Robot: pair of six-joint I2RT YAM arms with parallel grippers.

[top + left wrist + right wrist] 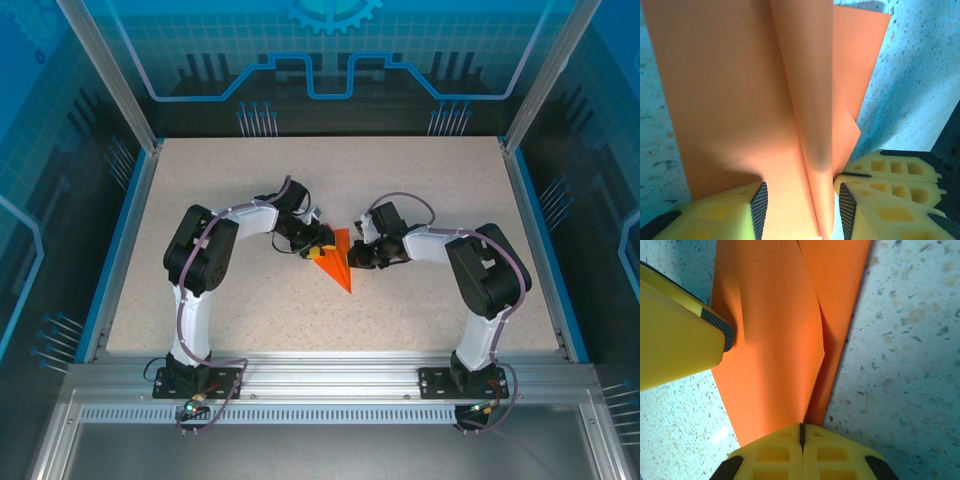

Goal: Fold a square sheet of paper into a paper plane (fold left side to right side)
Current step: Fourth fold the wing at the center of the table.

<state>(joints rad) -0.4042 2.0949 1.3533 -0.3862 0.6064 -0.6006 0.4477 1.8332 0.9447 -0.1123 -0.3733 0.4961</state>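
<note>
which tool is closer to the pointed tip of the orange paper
Right. The right tool is shut on an edge of the orange paper, close to its pointed tip; the left tool straddles a raised fold near the wide end, farther off.

Thin bright orange paper, folded into a slim pointed triangle, lies in the middle of the desk, tip toward the near edge, one flap raised along its crease.
</note>
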